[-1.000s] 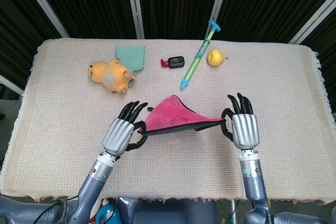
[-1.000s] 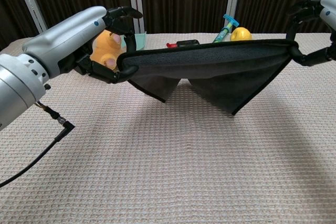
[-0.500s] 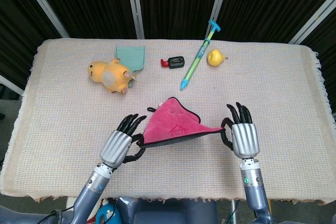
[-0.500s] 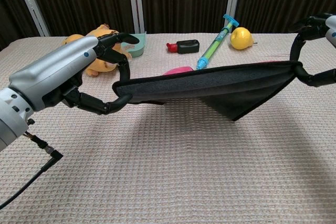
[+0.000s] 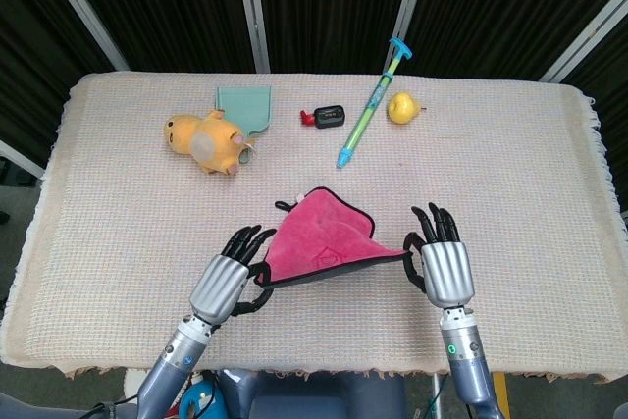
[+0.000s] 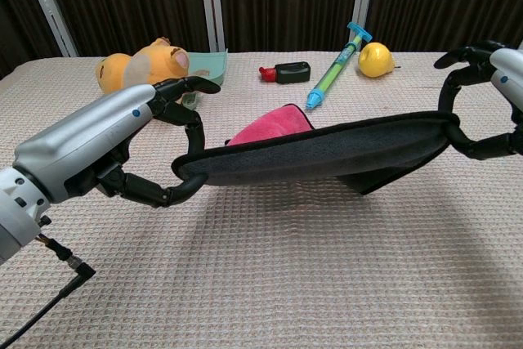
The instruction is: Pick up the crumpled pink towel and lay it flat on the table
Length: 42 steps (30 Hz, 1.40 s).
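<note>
Head view: crumpled pink towel with dark underside (image 5: pixel 319 242) hangs stretched above the woven beige tablecloth (image 5: pixel 118 223); left hand (image 5: pixel 228 280) pinches its corner at 9 o'clock, right hand (image 5: pixel 442 264) pinches the 3 o'clock corner; yellow plush toy (image 5: pixel 204 140) sits toward 11.
</note>
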{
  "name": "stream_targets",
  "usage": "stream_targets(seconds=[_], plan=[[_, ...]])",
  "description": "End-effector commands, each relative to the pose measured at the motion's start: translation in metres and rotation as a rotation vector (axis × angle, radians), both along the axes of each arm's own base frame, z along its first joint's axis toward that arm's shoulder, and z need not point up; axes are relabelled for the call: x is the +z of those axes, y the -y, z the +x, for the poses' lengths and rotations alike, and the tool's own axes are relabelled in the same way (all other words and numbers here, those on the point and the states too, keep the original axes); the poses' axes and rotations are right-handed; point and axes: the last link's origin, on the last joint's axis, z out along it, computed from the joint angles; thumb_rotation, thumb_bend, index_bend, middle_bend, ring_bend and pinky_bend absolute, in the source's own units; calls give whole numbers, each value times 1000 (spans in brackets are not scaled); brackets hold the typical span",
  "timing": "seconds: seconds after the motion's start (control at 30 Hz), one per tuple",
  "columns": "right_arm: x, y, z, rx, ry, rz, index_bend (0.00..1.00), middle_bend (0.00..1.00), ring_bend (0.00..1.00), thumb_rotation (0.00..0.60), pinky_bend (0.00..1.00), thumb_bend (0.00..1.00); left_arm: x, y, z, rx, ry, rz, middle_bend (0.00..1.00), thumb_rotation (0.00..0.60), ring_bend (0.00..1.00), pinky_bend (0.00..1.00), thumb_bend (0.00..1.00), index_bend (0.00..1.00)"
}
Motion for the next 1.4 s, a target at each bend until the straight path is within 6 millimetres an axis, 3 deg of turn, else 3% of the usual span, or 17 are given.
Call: stream_targets(seconds=[0.03, 0.8, 1.4], plan=[[0, -2, 0, -1, -1, 3, 585, 185, 76, 600, 103, 553, -1, 2, 0, 0, 6, -6, 69, 600, 0, 71, 478, 635], [-8, -33, -7, 0, -17, 61, 585, 185, 75, 600, 103, 553, -7, 28, -2, -26, 8, -63, 69, 600, 0, 71, 478, 635], [-15, -35, -17, 14, -36, 114, 585, 185, 76, 600, 103, 553, -15, 35, -10, -20, -5, -89, 69, 600, 0, 70, 478, 635]])
